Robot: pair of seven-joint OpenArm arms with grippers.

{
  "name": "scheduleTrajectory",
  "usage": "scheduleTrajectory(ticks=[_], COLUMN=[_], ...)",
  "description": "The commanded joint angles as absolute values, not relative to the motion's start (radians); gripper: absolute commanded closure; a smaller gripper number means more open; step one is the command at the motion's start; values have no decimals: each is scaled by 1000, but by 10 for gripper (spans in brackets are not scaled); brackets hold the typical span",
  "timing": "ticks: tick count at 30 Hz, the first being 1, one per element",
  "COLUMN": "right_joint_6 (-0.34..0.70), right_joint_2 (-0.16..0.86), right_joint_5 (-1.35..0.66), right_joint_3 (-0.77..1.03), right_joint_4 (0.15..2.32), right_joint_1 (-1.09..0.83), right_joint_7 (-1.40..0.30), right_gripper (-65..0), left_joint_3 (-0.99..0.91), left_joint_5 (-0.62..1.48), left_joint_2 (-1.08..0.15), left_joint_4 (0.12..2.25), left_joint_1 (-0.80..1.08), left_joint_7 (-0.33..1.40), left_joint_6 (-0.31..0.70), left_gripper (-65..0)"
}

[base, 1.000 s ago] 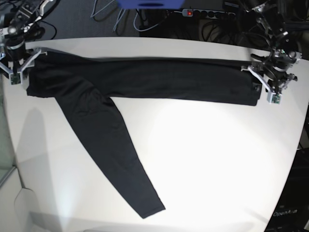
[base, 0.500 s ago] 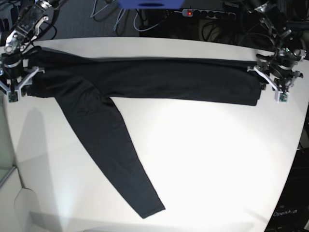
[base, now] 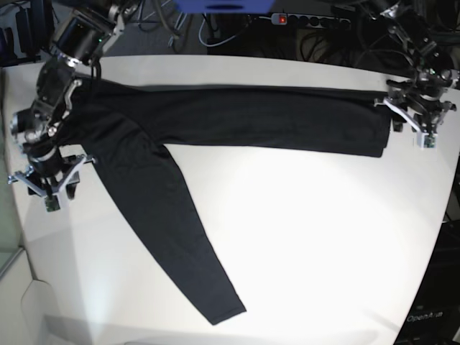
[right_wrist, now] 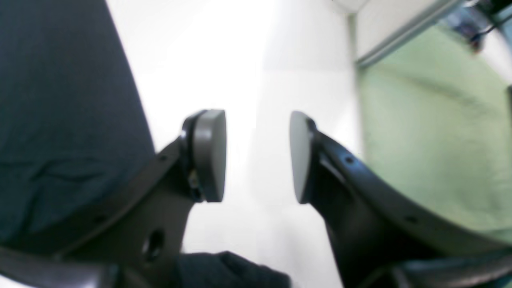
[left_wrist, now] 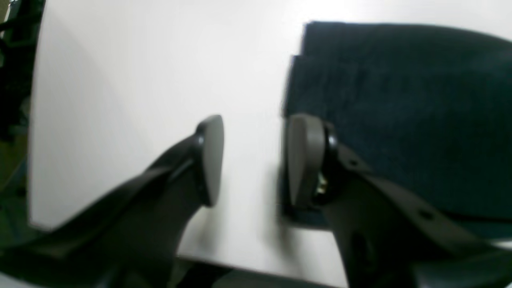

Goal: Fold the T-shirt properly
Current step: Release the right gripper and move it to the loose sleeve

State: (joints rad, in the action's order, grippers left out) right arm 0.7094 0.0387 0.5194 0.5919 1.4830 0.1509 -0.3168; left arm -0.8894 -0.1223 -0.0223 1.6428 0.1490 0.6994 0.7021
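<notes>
The black T-shirt (base: 251,118) lies on the white table (base: 323,230) as a long flat band across the back. One sleeve (base: 172,223) runs diagonally toward the front. My left gripper (base: 419,128) is open and empty just off the shirt's right end. In the left wrist view (left_wrist: 254,160) one of its fingers (left_wrist: 302,160) is at the edge of the shirt (left_wrist: 400,120). My right gripper (base: 49,188) is open and empty over bare table, beside the shirt's left end. In the right wrist view (right_wrist: 256,156) the shirt (right_wrist: 60,120) lies to its left.
A power strip (base: 287,18) and cables lie behind the table. The table's left edge is close to my right gripper, with a green floor (right_wrist: 440,140) beyond it. The table's curved right edge (base: 445,208) runs below my left gripper.
My right gripper has moved from the shirt's far left end toward the front along the table's left side. My left gripper has shifted slightly right, off the shirt's end. The shirt has not moved.
</notes>
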Motion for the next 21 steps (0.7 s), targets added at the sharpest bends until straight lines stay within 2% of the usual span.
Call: scheduleTrajectory(ticks=[1,4,7,10,16,21], right_joint_6=[698,698,698,698,698,698], right_joint_2=[58,58,59,41,-16,-62], right_joint_5=[549,615,638,636,641,642], right_joint_3=[588,596,590,568,562,562], right_joint_4=[1434,1277,1213,1211,1207,1204], right_joint_1=[205,295,325,328,383,430], right_joint_7=[-300,-300,-300,-300,-300,-300], right_gripper=[-270,-271,-272,-297,-402,-410], left_joint_3=[-892,-894,-894,-894,-894,-894], left_joint_5=[-110,-110,-110,-110,-110,-111], left_joint_2=[-35,-35,-35,-33,-31,-19], left_joint_4=[1659,1658,1658,1656,1656,1656], left_joint_1=[145,145,145,143,140,139], left_joint_7=[684,685,688,688,688,688], left_joint_6=[698,698,698,698,698,698], left_gripper=[-262,-262,-262,-262,-262,-262])
